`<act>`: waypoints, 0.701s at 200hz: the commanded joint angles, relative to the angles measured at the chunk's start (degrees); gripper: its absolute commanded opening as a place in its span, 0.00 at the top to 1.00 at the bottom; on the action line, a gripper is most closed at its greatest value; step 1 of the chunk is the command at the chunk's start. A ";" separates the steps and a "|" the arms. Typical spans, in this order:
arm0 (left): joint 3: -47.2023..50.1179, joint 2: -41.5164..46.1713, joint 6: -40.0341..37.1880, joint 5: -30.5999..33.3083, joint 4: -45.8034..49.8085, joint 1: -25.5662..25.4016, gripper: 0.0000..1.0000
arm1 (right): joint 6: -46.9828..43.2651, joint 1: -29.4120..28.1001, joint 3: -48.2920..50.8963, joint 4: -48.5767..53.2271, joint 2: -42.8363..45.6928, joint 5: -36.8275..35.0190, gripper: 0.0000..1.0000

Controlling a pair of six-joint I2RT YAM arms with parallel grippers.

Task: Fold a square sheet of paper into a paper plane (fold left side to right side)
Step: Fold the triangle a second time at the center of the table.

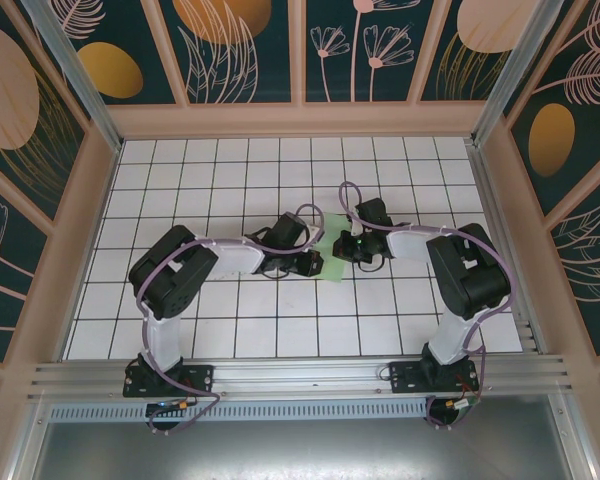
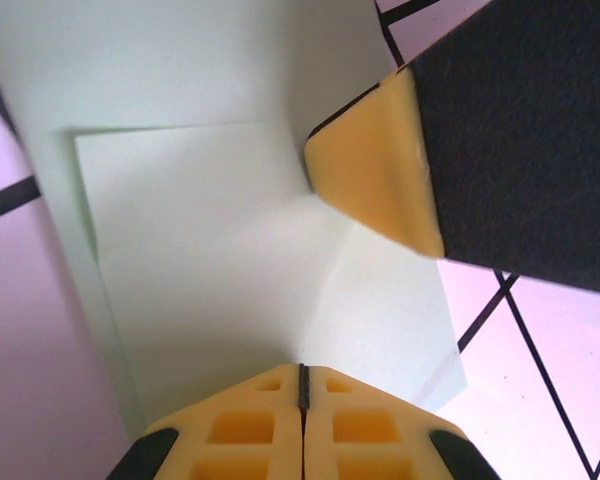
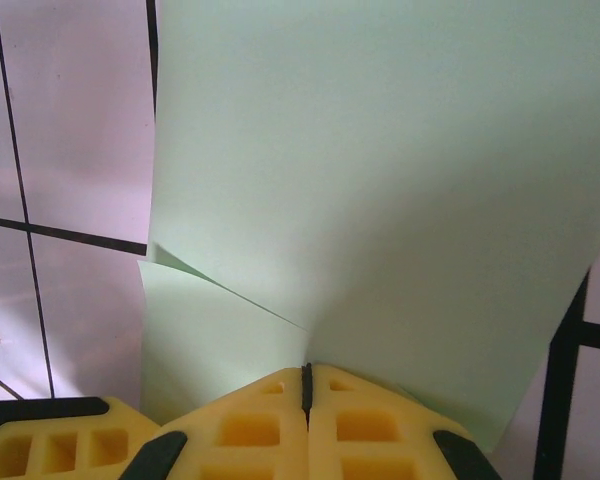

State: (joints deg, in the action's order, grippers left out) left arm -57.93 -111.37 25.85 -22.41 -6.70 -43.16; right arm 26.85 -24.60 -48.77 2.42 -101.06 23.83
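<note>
The square sheet of paper (image 3: 380, 190) is plain pale green; my fingertips (image 3: 250, 430) yellow-orange; the table (image 1: 230, 320) white with black gridlines; walls (image 1: 150, 40) teal, seemingly peach-flowered.

Pale-green square sheet of paper (image 3: 380, 180), creased, partly folded over, buckled on gridded table (image 1: 230, 320).

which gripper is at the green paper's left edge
The left gripper, at the left edge of the sheet; the right gripper is on its right side. Both are shut.

No writing, label, brand, number or sign can be read anywhere in these views.
</note>
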 commanded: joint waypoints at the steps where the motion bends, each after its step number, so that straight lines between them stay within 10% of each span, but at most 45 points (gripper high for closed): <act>1: 3.84 1.52 0.76 1.66 5.25 0.53 0.92 | -1.45 0.21 0.45 5.80 -2.39 -4.41 0.99; 140: 10.01 12.24 0.47 2.89 7.75 4.45 0.84 | -0.53 1.18 0.52 0.88 9.00 -4.35 0.92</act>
State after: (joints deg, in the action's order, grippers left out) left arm -49.25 -103.07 27.24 -20.27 -3.79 -40.36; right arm 26.87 -24.40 -48.49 3.51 -98.98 22.22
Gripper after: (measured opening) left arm 0.139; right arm 0.063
